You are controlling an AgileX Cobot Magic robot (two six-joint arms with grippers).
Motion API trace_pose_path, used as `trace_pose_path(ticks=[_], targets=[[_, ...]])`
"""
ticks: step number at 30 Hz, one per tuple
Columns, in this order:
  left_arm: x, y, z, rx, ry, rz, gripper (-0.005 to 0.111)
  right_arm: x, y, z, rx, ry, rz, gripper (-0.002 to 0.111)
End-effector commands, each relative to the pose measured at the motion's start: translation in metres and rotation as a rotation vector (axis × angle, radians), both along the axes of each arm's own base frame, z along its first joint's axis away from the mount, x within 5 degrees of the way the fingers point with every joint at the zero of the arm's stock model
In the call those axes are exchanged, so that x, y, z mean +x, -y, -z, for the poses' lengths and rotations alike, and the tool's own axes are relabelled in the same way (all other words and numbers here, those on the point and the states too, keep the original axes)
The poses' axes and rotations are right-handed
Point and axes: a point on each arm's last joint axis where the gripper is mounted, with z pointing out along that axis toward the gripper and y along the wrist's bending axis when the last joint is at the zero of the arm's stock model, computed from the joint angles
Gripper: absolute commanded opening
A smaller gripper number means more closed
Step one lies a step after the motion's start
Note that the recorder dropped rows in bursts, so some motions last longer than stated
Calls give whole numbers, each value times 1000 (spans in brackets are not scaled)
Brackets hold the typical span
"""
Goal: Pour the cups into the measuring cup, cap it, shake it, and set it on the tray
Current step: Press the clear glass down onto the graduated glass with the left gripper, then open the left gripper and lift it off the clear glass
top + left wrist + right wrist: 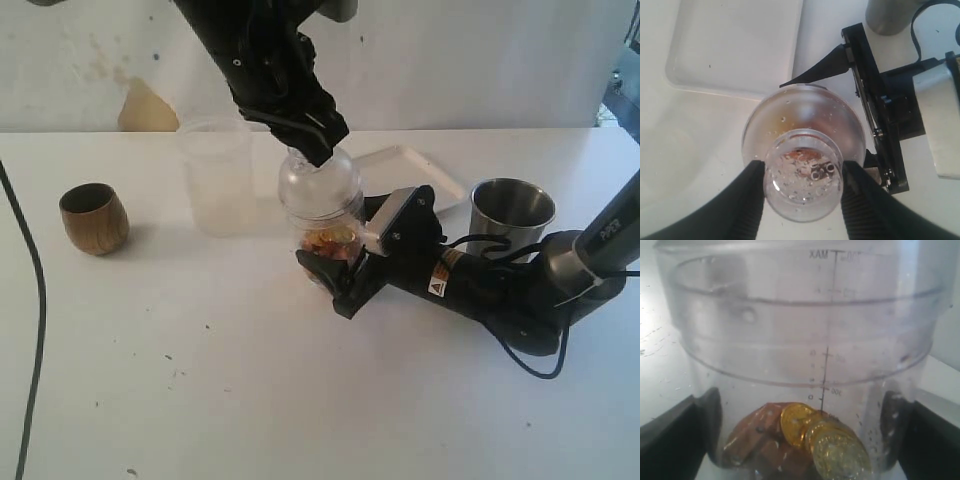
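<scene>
1. Measuring cup (pixel 325 235) stands upright between the jaws of my right gripper (pixel 335 262), with its long axis vertical and its mouth up. The jaws clamp its lower wall from both sides.
2. Its wall is clear and straight, with a dark scale line down the side. The MAX mark reads mirrored from my right wrist. Gold coins (pixel 832 442) and brown pieces sit at the bottom, level with the right jaws.
3. Clear domed cap (pixel 318 185) sits on the cup's mouth, above the right jaws. The jaws of my left gripper (pixel 802 190) pinch the cap's narrow neck from above.
4. Tray (pixel 410 165) lies just behind the right jaws.
</scene>
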Motion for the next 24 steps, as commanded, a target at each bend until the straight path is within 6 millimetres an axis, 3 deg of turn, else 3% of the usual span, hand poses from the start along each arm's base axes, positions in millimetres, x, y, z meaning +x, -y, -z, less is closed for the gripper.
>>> trace_pose_path(ticks=[1, 11, 18, 24], targets=[[0, 2, 1, -6, -1, 11, 0, 0, 0, 5, -56, -8, -3, 0], [6, -4, 2, -6, -20, 4, 0, -1, 0, 4, -72, 36, -13, 0], [9, -3, -10, -42, 17, 17, 0, -1, 0, 4, -73, 35, -12, 0], [9, -3, 1, -26, -18, 17, 0, 0, 0, 4, -72, 34, -8, 0]])
